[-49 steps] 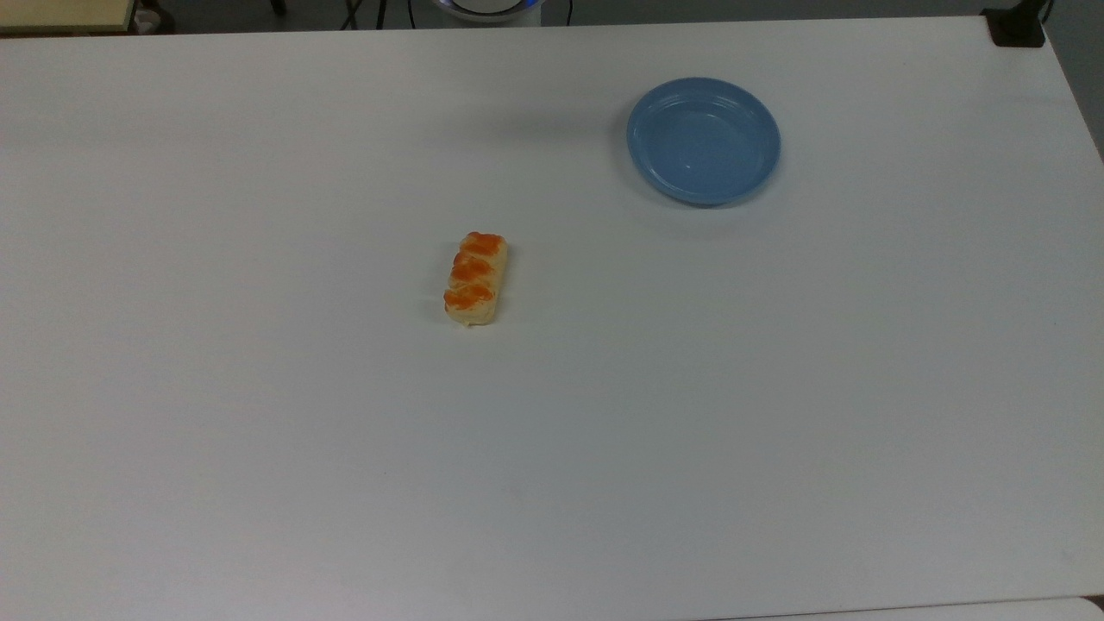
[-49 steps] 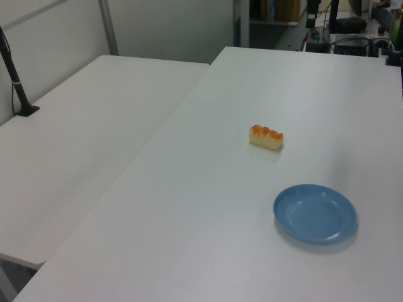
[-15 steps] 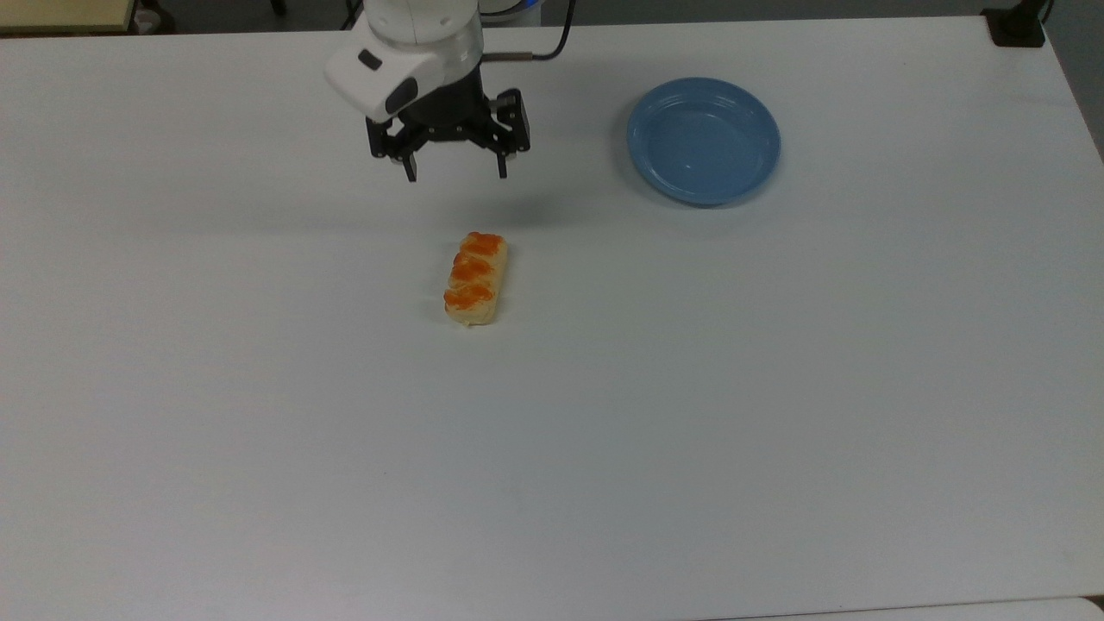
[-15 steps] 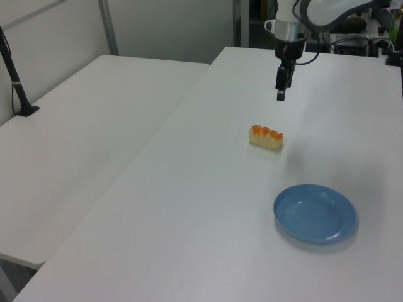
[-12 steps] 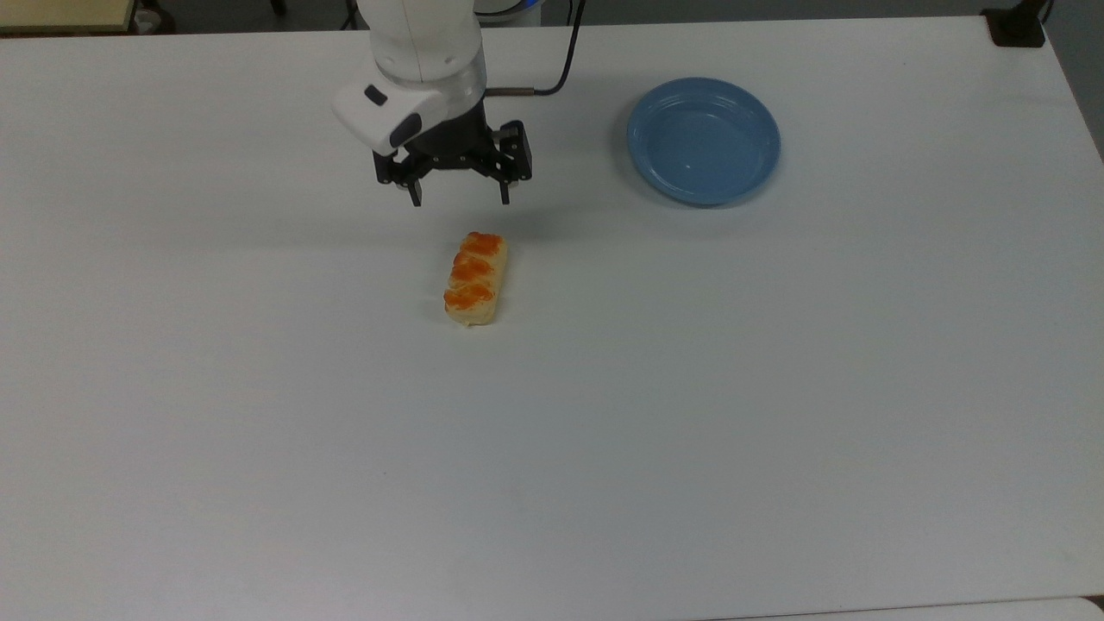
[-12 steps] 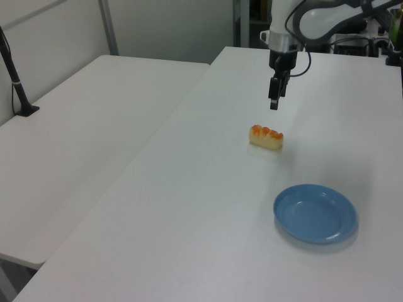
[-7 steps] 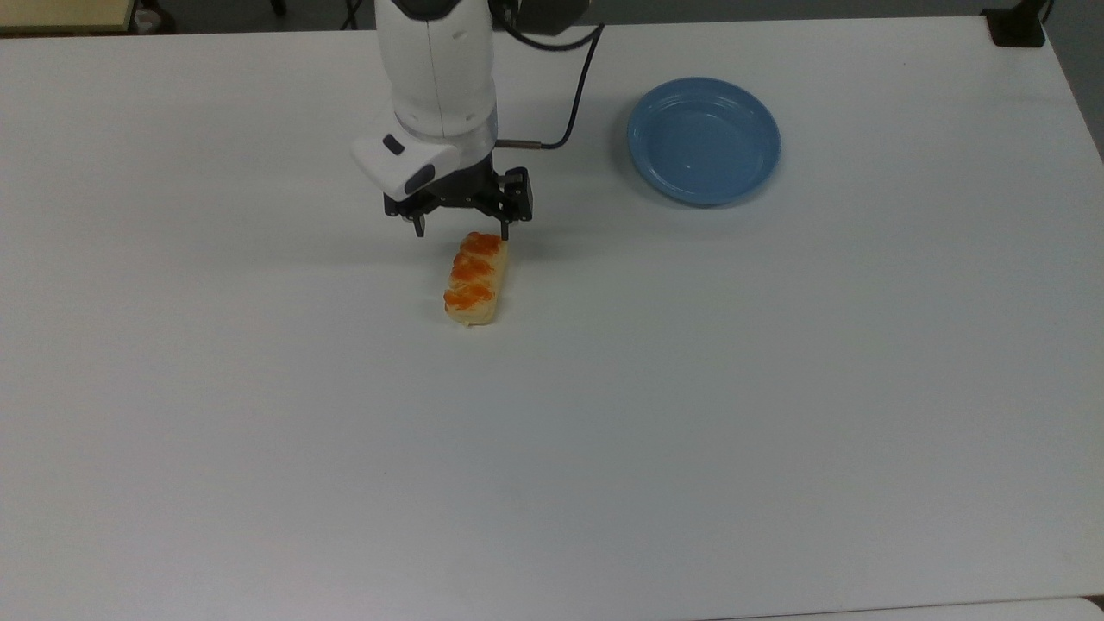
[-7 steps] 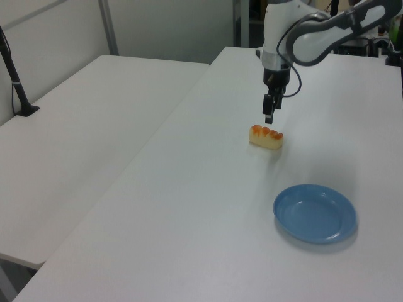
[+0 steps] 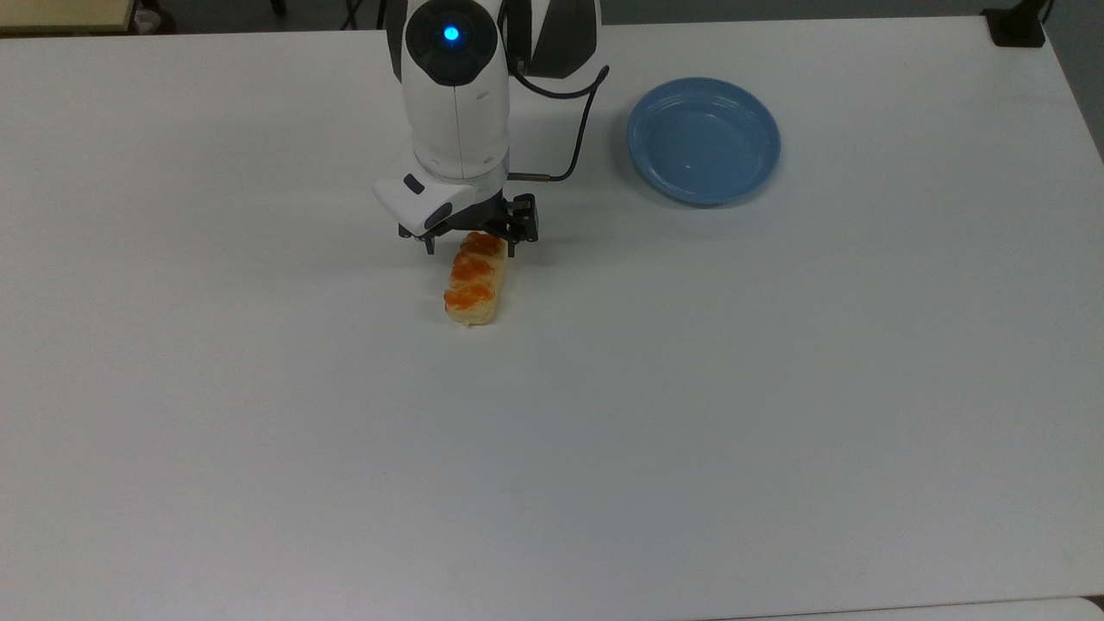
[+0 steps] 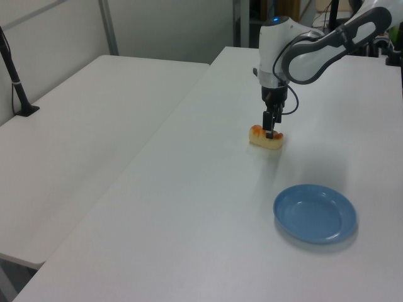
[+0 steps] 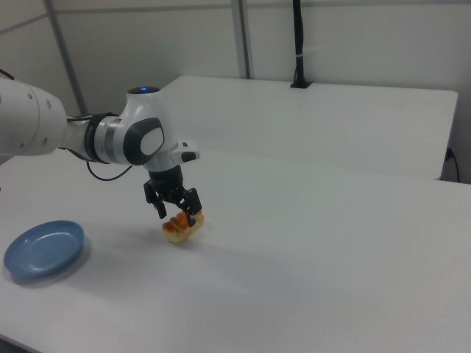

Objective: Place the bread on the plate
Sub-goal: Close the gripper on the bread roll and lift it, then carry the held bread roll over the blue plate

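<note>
Bread [image 9: 473, 280] flat on the tabletop [image 9: 259, 388], long axis running up-down in the top view, slightly tilted. Gripper [image 9: 470, 244] low over the bread's middle, jaws open, one finger on each long side, so the span crosses the short width. Grasp point near the centre; remaining length sticks out at both ends. No closure on the bread yet. Plate [image 9: 704, 141] empty, well apart, toward the top view's upper right. Likely risk: bread pivoting when lifted.
</note>
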You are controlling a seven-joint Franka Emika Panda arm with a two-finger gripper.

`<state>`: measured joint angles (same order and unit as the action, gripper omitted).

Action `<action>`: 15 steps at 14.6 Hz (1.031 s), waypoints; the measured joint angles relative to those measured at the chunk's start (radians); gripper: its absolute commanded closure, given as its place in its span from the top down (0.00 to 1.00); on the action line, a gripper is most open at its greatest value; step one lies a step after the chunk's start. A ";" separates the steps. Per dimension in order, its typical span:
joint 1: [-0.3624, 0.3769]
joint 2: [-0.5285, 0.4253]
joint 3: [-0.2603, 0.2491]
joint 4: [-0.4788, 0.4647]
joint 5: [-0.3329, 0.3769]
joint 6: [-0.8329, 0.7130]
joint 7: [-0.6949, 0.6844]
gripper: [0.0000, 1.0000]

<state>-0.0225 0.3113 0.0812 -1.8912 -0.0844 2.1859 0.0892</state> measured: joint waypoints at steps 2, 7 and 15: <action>0.002 0.012 0.000 -0.001 0.000 0.028 0.000 0.44; 0.012 0.034 0.000 0.001 -0.001 0.050 0.015 0.23; 0.038 -0.150 0.002 0.054 -0.002 -0.153 0.017 0.23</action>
<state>0.0154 0.1609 0.0829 -1.8369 -0.0864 2.0332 0.1065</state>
